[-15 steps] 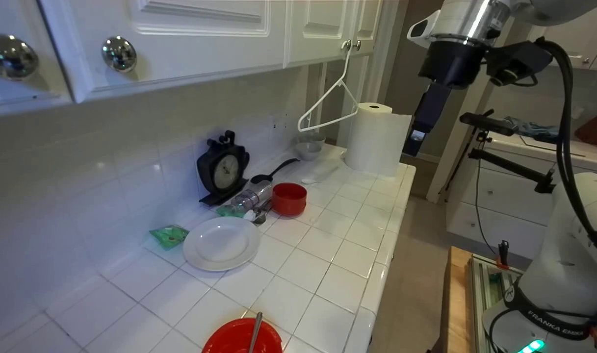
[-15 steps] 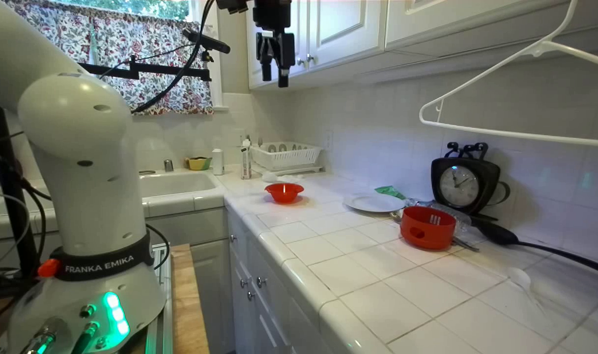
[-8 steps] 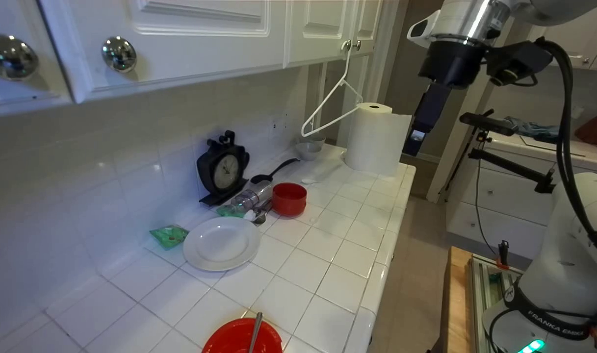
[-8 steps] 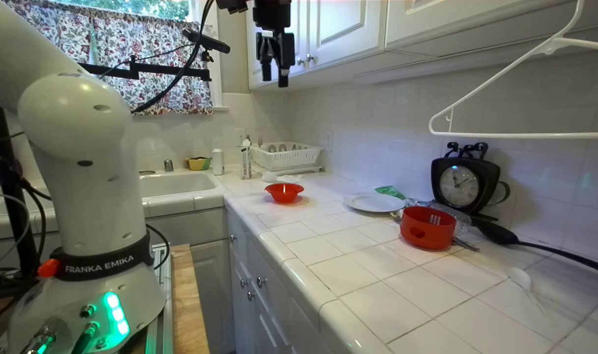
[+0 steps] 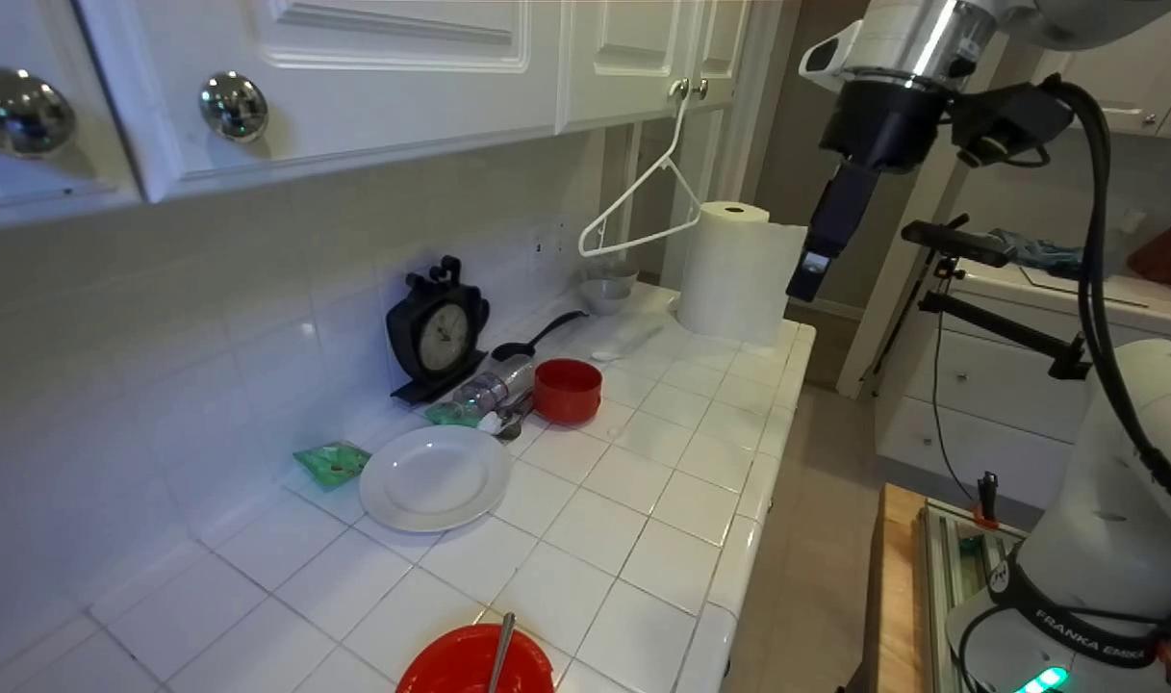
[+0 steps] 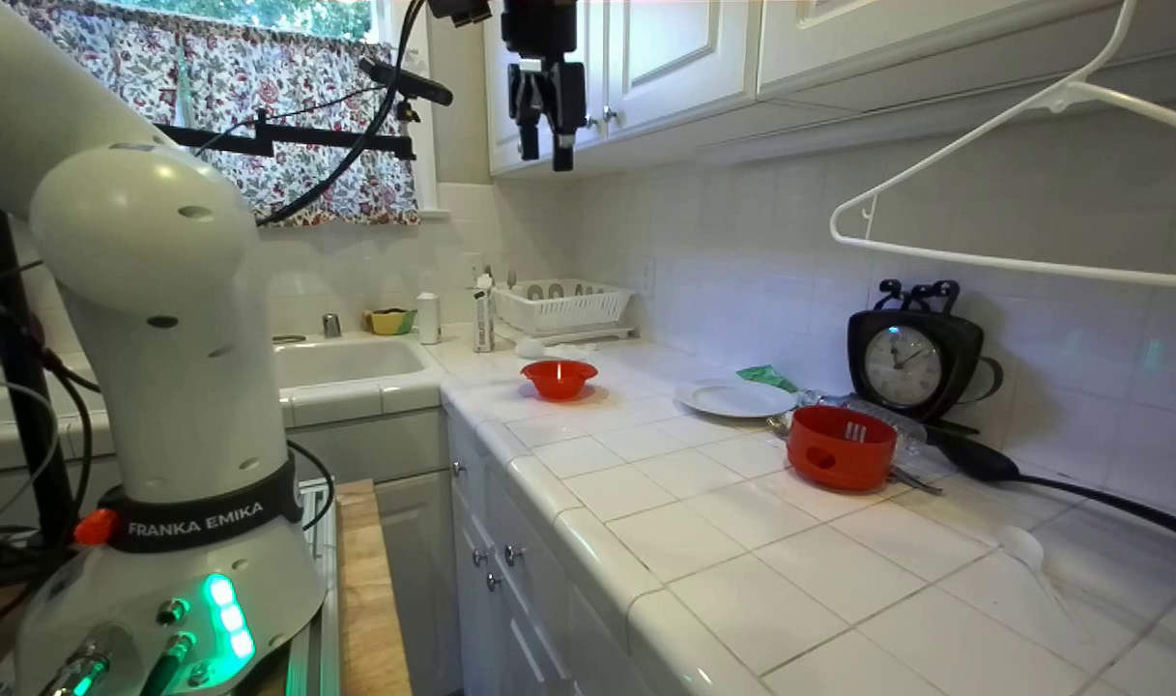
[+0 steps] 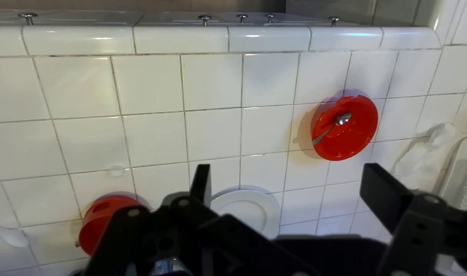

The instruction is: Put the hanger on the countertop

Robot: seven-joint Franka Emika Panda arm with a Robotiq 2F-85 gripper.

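Gripper [image 7: 285, 184] inspected in the wrist view: two fingers [image 7: 199, 182] well apart, nothing held between them. Beneath is the tiled surface [image 7: 154, 134], with the red cup [image 7: 101, 218] on it, partly hidden behind the gripper.

From where I stand, in an exterior view, the hanger [image 5: 666, 164] is up above and beyond the red cup, its hook apparently over a cabinet knob [image 5: 679, 89]. Not yet on the surface; contact with the gripper, none. Assessment: probably light, smooth plastic, stiff enough to keep its shape, with a little spring; hardly fragile. Hung from one point, it would likely swing at a nudge, and the slick rod could turn between the fingers.

In an exterior view the neck [image 6: 1061, 95], where hook meets shoulders, stands well above the red cup. Recommended hold: there, squeezed firmly across the rod, then lifted to free the hook. Gripping the lower bar [image 6: 1022, 261] would probably let it tip.
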